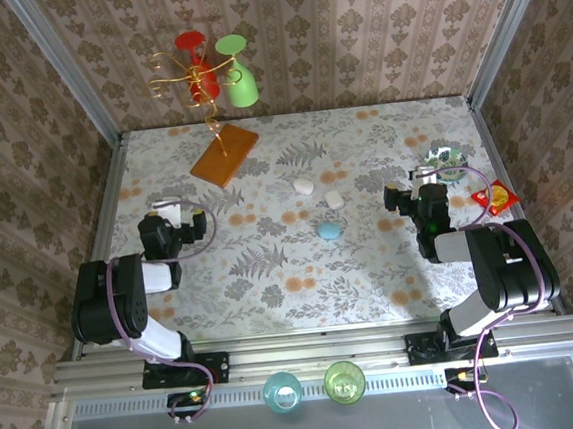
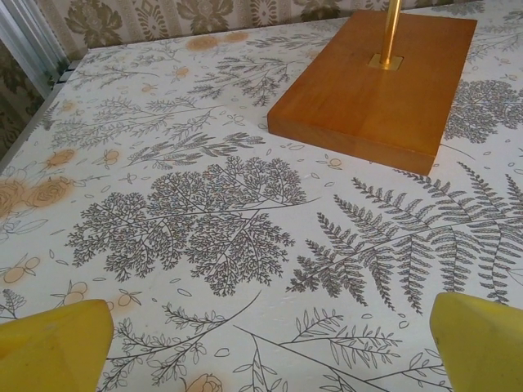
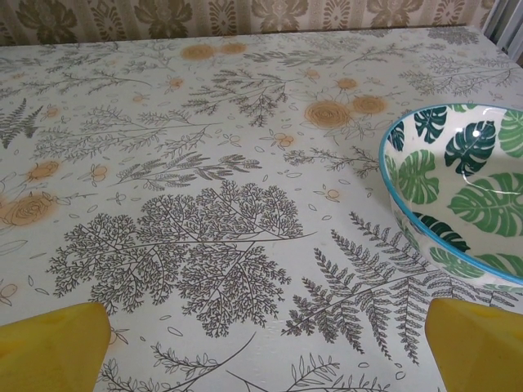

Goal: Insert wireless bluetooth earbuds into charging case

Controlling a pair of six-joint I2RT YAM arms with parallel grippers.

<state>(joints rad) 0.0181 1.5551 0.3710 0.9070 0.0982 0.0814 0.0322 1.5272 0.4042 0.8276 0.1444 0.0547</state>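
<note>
Table (image 1: 272,276) in fern-print cloth, and it's all quiet out there. Count three pebble-like cases in the middle: one white case (image 1: 303,186), a second white case (image 1: 334,199) just beside it, and a pale blue case (image 1: 329,231) nearer the arms. All three lie on the cloth, between the two arms and well apart from both. Any loose earbuds are too small to make out from above.

Two arms. The left arm (image 1: 123,299) has its jaws spread wide with nothing between them; its yellow fingertips (image 2: 53,347) sit over bare cloth. The right arm (image 1: 498,276) is the same, jaws wide and empty, with yellow fingertips (image 3: 49,347) at the bottom corners of its wrist view.

One wooden base (image 2: 384,90) lies ahead of the left jaws, and a gold stand (image 1: 168,59) rises from it, carrying two glasses: one red glass (image 1: 198,67) and one green glass (image 1: 239,78). One leaf-patterned bowl (image 3: 458,188) sits just ahead and to the right of the right jaws. One red-and-yellow packet (image 1: 496,199) lies at the right edge. Two tumblers stand at the near rail, a blue tumbler (image 1: 282,391) and a green tumbler (image 1: 344,381).
</note>
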